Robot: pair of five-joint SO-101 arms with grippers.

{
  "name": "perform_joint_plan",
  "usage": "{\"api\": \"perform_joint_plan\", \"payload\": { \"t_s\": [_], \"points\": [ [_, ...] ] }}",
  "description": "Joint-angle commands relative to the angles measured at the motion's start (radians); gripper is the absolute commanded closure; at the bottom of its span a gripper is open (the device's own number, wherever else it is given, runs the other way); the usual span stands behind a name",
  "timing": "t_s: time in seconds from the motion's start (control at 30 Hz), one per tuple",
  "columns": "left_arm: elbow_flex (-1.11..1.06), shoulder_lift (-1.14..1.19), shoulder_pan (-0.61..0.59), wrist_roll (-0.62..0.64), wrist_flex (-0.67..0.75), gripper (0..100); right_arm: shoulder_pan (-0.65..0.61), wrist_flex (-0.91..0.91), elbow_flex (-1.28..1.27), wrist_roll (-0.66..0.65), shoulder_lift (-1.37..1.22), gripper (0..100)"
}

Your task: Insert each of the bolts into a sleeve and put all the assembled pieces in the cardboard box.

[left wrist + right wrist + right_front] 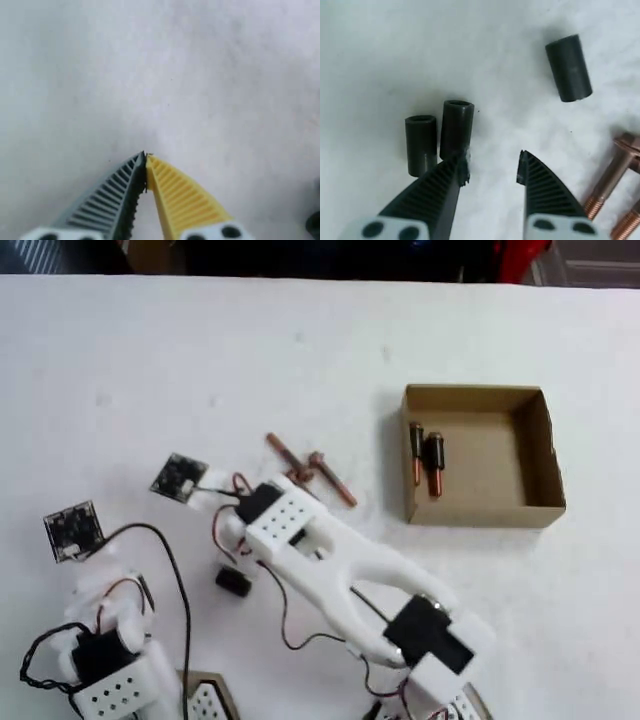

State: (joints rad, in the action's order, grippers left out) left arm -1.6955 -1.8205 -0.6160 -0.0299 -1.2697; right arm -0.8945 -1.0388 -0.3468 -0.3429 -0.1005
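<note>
Right wrist view shows the right gripper (492,167) open, its jaws apart above the white table (380,50), with one fingertip (454,177) set at the near end of a black sleeve (456,127). A second sleeve (420,145) is seen just beside that one, and a third sleeve (568,67) is found well apart from the pair. Whether the paired two stand or lie cannot be told. Copper bolts (608,176) are seen loose on the table near the other jaw. A failed grasp is judged possible if the jaws are closed from this position. The nearest sleeve is not centred between them, so it could be pushed aside, rolled away or knocked into its neighbour rather than gripped. Both neighbouring sleeves could also be caught at once, since almost no room is seen between them. The bolts could be nudged if the gripper is shifted sideways. In the left wrist view the left gripper (145,161) is closed on nothing, its tips met over bare table. In the high view the cardboard box (480,392) is placed toward the table's right side. Two assembled pieces (434,462), each a bolt seated in a sleeve, are contained in it, side by side near its left wall. The rest of its floor is unoccupied, and the loose bolts are seen outside it, beyond that wall.
</note>
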Motion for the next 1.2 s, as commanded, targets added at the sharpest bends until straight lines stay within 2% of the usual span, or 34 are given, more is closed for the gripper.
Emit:
{"api": "perform_joint_plan", "payload": {
  "t_s": [0.0,0.4,1.17],
  "points": [
    [0.003,-0.008,-0.012,-0.009,-0.011,98,-0.007,0.016,0.083,-0.002,-0.022,86.1],
    [0.003,-0.008,-0.065,-0.009,-0.008,98,-0.082,0.010,0.095,0.069,-0.025,86.1],
    [0.003,-0.008,-0.065,-0.009,-0.012,98,-0.087,0.082,0.017,0.071,-0.031,86.1]
  ]
}}
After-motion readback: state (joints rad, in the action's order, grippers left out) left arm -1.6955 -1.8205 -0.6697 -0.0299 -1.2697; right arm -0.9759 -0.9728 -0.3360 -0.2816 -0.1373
